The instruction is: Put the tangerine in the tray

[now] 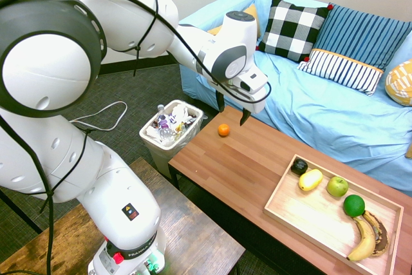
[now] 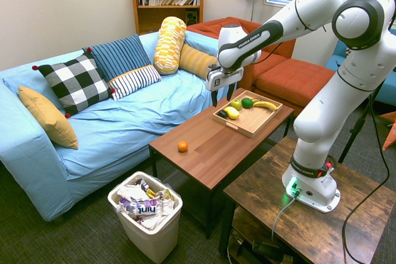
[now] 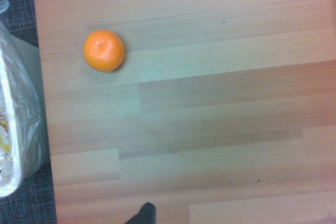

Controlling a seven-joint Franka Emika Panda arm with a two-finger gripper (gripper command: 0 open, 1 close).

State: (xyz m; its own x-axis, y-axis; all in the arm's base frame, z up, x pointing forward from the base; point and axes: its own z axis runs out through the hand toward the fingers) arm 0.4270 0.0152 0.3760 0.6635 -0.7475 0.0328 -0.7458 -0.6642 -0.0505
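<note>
Tray — near corner cut off; end effector open — tangerine clear.

First exterior view: taken from above, behind the arm, angled down across the coffee table to the sofa. Second exterior view: set opposite, farther back, sofa at picture left, bookshelf beyond. Wrist view: aimed down, close. Table end and bin shared by all three.
</note>
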